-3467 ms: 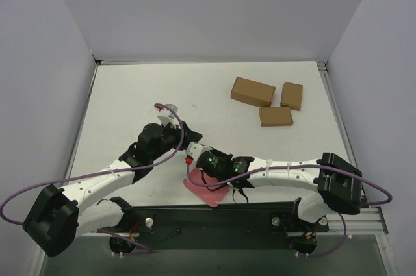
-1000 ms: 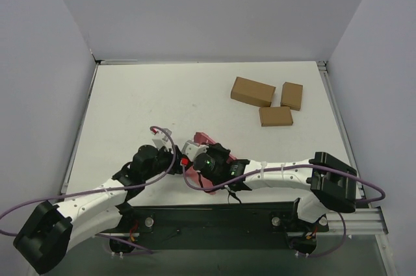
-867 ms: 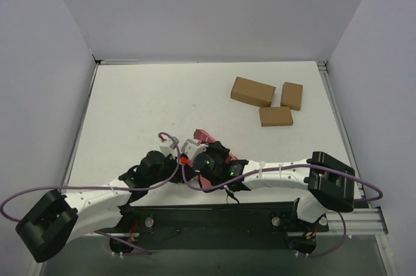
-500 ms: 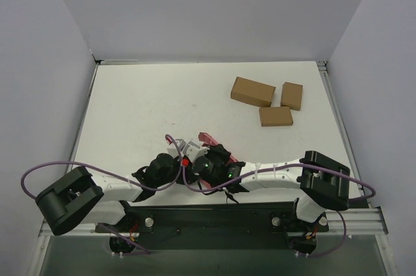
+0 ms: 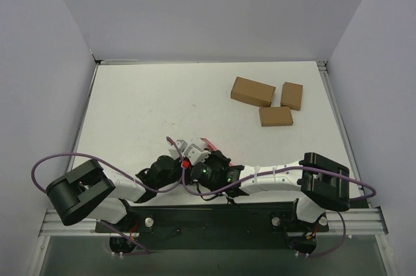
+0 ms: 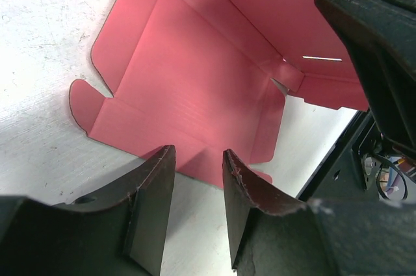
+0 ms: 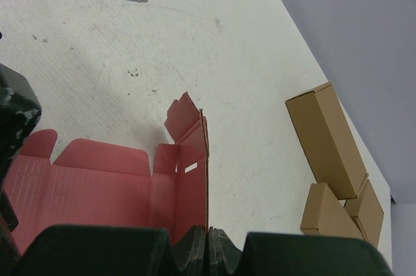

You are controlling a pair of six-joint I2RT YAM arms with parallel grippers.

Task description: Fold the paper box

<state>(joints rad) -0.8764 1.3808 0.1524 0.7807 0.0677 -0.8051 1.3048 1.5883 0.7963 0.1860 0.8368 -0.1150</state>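
The right gripper [image 7: 207,236] clamps an upright side panel of the paper box [image 6: 195,75], whose flat part lies on the table [image 6: 39,42] straight ahead of the left gripper [image 6: 197,162], jaws half-parted and empty, near edge crosswise just beyond its fingertips.

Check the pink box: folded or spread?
Mostly spread: the box lies open on the table, one side panel stood up, pinched in the right gripper.

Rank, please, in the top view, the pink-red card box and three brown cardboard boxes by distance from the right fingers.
1. Pink-red card box, gripped by right fingers.
2. Long brown cardboard box, left, and front brown box: too close to call.
3. Rightmost brown box.
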